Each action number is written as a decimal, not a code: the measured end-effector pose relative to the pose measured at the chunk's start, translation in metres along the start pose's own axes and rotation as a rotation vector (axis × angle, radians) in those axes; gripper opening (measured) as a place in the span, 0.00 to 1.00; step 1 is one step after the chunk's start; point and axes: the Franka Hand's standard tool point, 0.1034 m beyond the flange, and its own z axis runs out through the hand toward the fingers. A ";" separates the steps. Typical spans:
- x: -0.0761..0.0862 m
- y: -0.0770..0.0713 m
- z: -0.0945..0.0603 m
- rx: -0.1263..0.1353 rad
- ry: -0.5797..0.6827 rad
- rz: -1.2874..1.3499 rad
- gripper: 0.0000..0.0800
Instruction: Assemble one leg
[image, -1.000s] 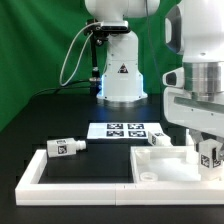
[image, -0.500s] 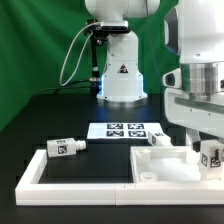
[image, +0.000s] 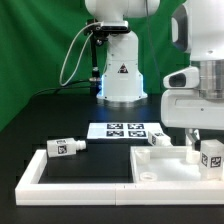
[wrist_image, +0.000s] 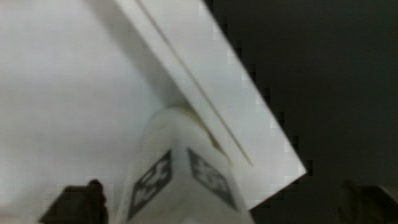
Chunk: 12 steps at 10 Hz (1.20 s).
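A leg (image: 211, 155), a stubby white post with a black-and-white tag, stands upright on the white tabletop panel (image: 165, 166) at the exterior view's right. My gripper (image: 205, 135) hangs just above it, jaws apart and holding nothing. In the wrist view the leg (wrist_image: 178, 175) shows between my gripper's (wrist_image: 222, 208) two dark fingertips (wrist_image: 80, 205), with a gap on each side, over the white panel (wrist_image: 71, 80) near its edge. Two more legs lie on the table: one at the exterior view's left (image: 63, 148), one behind the panel (image: 157, 139).
The marker board (image: 125, 129) lies in the middle, in front of the robot base (image: 120, 75). A white L-shaped frame (image: 35, 172) borders the front left of the work area. A green curtain closes the back.
My gripper has opened its jaws and shifted slightly sideways. The leg stays upright on the panel in the same place.
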 end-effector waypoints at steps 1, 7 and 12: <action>0.002 0.003 0.000 -0.006 0.000 -0.143 0.81; 0.013 0.022 0.002 -0.037 -0.002 -0.604 0.64; 0.011 0.017 0.002 -0.034 0.003 -0.281 0.36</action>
